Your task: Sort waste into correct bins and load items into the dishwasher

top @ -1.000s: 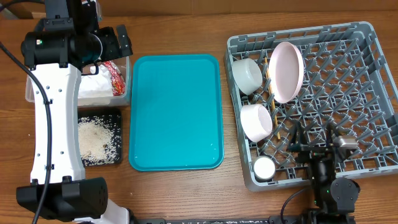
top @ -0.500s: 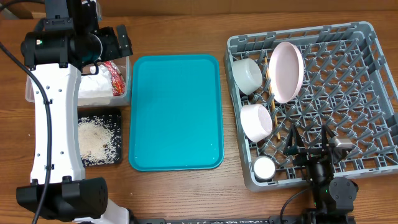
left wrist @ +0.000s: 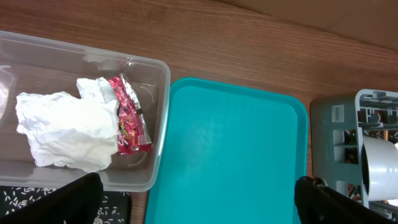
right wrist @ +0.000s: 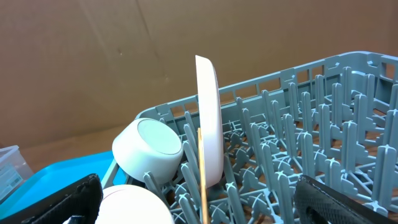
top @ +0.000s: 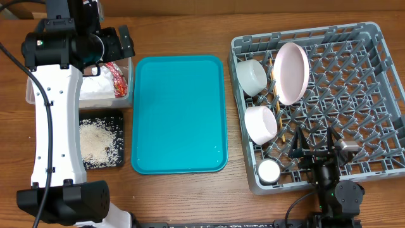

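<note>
Overhead: napkin (top: 96,92) and wrapper (top: 118,76) in clear tub (top: 29,96), rice (top: 98,142) in black tray (top: 121,118).

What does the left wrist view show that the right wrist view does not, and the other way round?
Only the left wrist view: the crumpled napkin and the red wrapper inside the clear tub, and rice grains at the bottom edge. Only the right wrist view: the plate standing on edge between pegs, a thin chopstick in front of it. Both: the teal tray, the grey rack and a white bowl.
</note>
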`<action>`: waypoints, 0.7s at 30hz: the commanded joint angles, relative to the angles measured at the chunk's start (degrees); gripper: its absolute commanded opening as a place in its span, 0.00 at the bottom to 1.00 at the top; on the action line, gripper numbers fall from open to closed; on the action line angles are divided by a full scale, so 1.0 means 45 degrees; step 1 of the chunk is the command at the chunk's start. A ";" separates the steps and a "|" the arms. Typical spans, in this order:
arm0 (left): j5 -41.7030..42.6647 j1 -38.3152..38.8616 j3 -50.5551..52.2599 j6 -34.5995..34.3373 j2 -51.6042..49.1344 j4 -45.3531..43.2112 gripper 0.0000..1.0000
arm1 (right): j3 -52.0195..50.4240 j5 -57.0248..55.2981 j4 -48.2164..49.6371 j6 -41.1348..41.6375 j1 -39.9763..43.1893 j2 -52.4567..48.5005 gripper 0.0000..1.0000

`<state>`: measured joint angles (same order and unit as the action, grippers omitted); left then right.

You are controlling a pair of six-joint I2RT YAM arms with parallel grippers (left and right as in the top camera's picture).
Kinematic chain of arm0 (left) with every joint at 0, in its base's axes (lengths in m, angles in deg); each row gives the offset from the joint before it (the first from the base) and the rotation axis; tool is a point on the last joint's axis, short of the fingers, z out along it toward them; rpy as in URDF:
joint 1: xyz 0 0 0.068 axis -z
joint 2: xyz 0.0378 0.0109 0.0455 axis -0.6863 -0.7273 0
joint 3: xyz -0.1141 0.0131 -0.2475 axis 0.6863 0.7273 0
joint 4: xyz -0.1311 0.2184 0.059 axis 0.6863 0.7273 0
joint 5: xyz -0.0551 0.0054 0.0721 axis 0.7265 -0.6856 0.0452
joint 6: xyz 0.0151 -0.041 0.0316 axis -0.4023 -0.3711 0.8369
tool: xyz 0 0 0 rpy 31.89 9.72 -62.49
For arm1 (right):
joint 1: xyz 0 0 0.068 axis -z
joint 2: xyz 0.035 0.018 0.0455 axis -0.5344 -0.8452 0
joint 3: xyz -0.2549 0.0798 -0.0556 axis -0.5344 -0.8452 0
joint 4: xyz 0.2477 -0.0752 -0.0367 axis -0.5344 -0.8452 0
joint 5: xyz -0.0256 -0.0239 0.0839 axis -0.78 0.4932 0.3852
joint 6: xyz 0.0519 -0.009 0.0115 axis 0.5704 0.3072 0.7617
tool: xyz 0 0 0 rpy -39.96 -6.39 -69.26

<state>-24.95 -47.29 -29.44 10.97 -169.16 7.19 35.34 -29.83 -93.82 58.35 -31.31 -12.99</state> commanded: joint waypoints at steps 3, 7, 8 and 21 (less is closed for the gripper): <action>-0.0053 -0.0015 -0.0097 -0.0092 0.0087 -0.0136 1.00 | -0.0136 0.0063 0.0010 0.0058 -0.0073 0.0151 1.00; -0.0631 0.0049 0.0223 0.0860 0.0680 -0.0981 1.00 | -0.0136 0.0063 0.0010 0.0058 -0.0078 0.0151 1.00; -0.0617 0.0053 0.0432 0.1064 0.0899 -0.1268 1.00 | -0.0136 0.0063 0.0010 0.0058 -0.0073 0.0151 1.00; -0.0617 0.0374 1.2478 0.2331 0.9811 -1.0438 1.00 | -0.0136 0.0063 0.0010 0.0058 -0.0073 0.0151 1.00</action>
<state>-27.23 -45.82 15.15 19.58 -133.12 -35.71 35.34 -29.83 -94.01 58.35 -31.31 -12.99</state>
